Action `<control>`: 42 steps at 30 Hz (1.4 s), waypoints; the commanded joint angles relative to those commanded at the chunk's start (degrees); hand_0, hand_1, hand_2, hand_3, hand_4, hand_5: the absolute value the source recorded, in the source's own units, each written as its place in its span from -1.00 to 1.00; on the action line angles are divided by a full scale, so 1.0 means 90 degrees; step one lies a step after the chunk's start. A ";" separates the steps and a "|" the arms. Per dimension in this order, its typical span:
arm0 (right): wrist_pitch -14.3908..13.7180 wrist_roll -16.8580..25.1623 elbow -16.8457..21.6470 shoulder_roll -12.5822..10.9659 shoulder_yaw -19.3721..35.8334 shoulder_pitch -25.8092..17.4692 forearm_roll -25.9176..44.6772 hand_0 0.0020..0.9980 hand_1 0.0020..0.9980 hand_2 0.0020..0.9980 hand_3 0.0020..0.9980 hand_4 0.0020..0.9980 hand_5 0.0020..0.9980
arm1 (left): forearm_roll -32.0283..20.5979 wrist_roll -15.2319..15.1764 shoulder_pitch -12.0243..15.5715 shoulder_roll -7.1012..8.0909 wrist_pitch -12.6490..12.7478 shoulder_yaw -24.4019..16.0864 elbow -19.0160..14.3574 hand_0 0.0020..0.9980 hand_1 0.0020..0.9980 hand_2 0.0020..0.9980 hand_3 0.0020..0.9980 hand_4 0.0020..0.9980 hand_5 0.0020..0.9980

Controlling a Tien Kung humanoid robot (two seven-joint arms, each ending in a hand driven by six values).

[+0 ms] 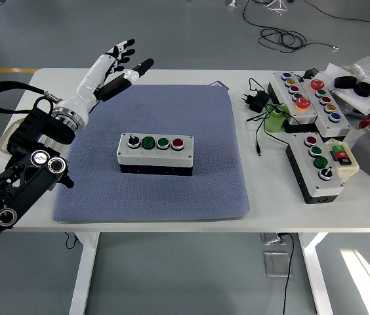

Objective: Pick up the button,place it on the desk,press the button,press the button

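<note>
Button box [156, 153] sits mid blue mat [106, 190], upright. Left hand [116, 65] above the mat's far-left corner, fingers spread, empty. Withdrawing stage, apparently; next move: pull back further from the button box.

White table [139, 220] bears a blue mat [198, 184] and control boxes [319, 164].
</note>
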 joint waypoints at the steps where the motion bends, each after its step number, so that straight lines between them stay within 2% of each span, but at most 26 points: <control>1: -0.0001 -0.0002 0.0000 0.0001 -0.0002 -0.0002 0.0003 0.58 0.60 0.64 0.50 -0.18 -0.04 | -0.0290 -0.0026 0.0012 0.0001 0.0029 -0.0021 0.0043 0.69 0.80 0.89 0.87 0.58 1.00; 5: -0.0004 -0.0007 0.0000 0.0006 -0.0012 -0.0011 0.0010 0.58 0.60 0.64 0.50 -0.18 -0.04 | -0.1366 -0.0111 0.0097 0.0024 0.0134 -0.0091 0.0194 0.69 0.80 0.89 0.87 0.58 1.00; 6: -0.0005 -0.0007 0.0000 0.0007 -0.0015 -0.0012 0.0013 0.58 0.60 0.64 0.50 -0.18 -0.04 | -0.1655 -0.0115 0.0109 0.0025 0.0136 -0.0102 0.0209 0.67 0.77 0.85 0.84 0.53 1.00; 11: -0.0004 -0.0020 0.0000 0.0013 -0.0021 -0.0025 -0.0012 0.58 0.60 0.64 0.50 -0.18 -0.04 | -0.2932 -0.0140 0.0198 0.0025 0.0053 -0.0222 0.0357 0.67 0.77 0.85 0.84 0.53 1.00; 13: -0.0003 -0.0022 0.0000 0.0014 -0.0024 -0.0029 -0.0017 0.58 0.60 0.64 0.50 -0.18 -0.04 | -0.3170 -0.0156 0.0220 0.0029 0.0039 -0.0244 0.0394 0.64 0.73 0.81 0.83 0.50 1.00; 24: 0.0005 -0.0002 0.0000 0.0017 -0.0030 -0.0034 0.0003 0.58 0.60 0.64 0.50 -0.18 -0.04 | -0.3610 -0.0347 0.0279 0.0035 0.0037 -0.0314 0.0513 0.63 0.71 0.78 0.81 0.49 1.00; 31: 0.0010 -0.0005 0.0000 0.0017 -0.0032 -0.0017 0.0011 0.58 0.60 0.64 0.50 -0.18 -0.04 | -0.3714 -0.0419 0.0288 0.0051 -0.0041 -0.0347 0.0590 0.61 0.67 0.76 0.79 0.47 1.00; 38: 0.0014 -0.0005 0.0000 0.0016 -0.0039 -0.0008 0.0015 0.58 0.60 0.64 0.50 -0.18 -0.04 | -0.4215 -0.0551 0.0283 0.0067 -0.0180 -0.0440 0.0800 0.60 0.66 0.76 0.77 0.47 1.00; 42: 0.0017 0.0005 0.0000 0.0014 -0.0053 0.0001 0.0037 0.58 0.60 0.64 0.50 -0.18 -0.04 | -0.4285 -0.0564 0.0292 0.0080 -0.0211 -0.0474 0.0853 0.60 0.66 0.76 0.77 0.47 1.00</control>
